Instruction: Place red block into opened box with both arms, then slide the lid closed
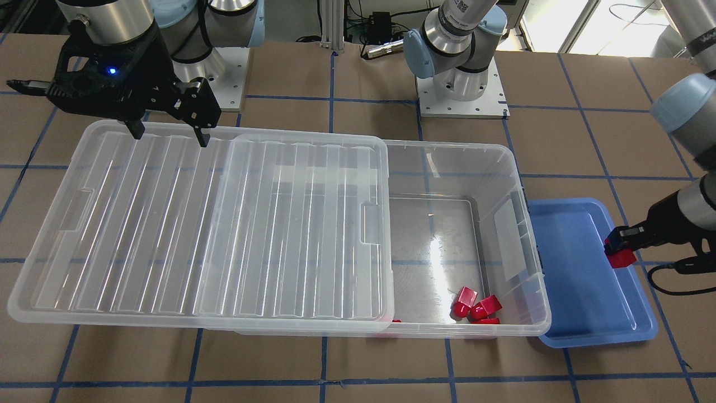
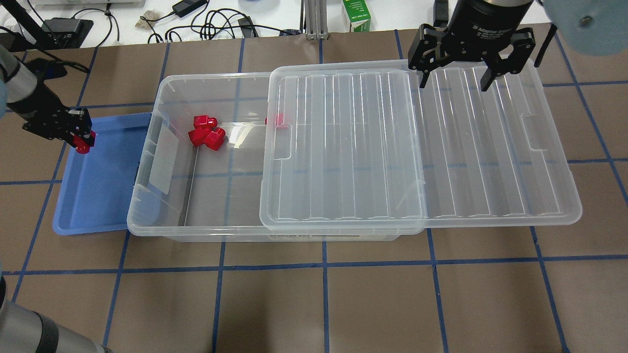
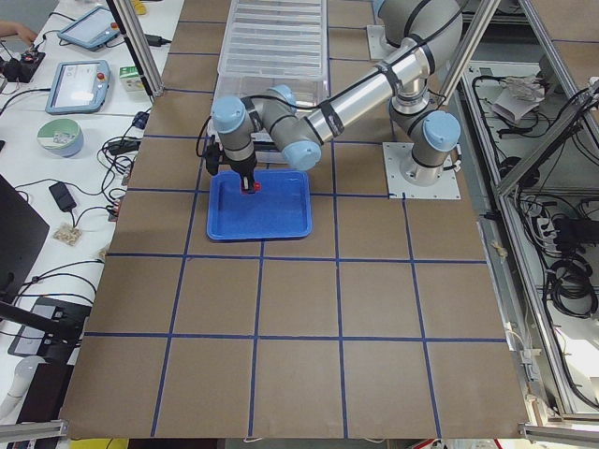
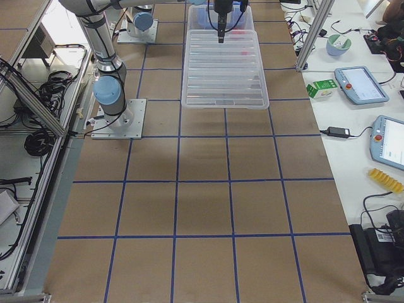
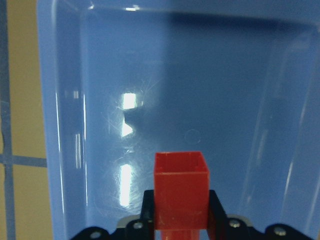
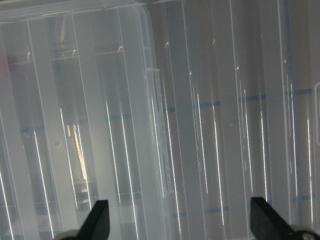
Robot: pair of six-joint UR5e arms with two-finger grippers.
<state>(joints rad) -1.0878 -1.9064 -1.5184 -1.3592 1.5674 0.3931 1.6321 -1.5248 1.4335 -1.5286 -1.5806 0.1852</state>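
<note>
My left gripper (image 1: 622, 253) (image 2: 81, 139) is shut on a red block (image 5: 180, 186) (image 3: 249, 187), held well above the blue tray (image 2: 93, 196). The clear box (image 1: 523, 190) (image 2: 147, 164) lies beside that tray, its tray-side half uncovered. The ribbed lid (image 1: 168, 224) (image 2: 466, 147) covers the other half and overhangs the box on my right. Above the lid's far edge hangs my right gripper (image 1: 168, 134) (image 2: 454, 83) (image 6: 182, 222), open and holding nothing. Several red blocks (image 1: 475, 305) (image 2: 206, 135) lie in the box's open part.
The blue tray (image 1: 582, 291) (image 5: 225, 75) holds nothing I can see besides the block above it. One red block (image 2: 278, 120) sits at the lid's tray-side edge inside the box. Cables and a green carton (image 2: 356, 14) lie beyond the table's far edge.
</note>
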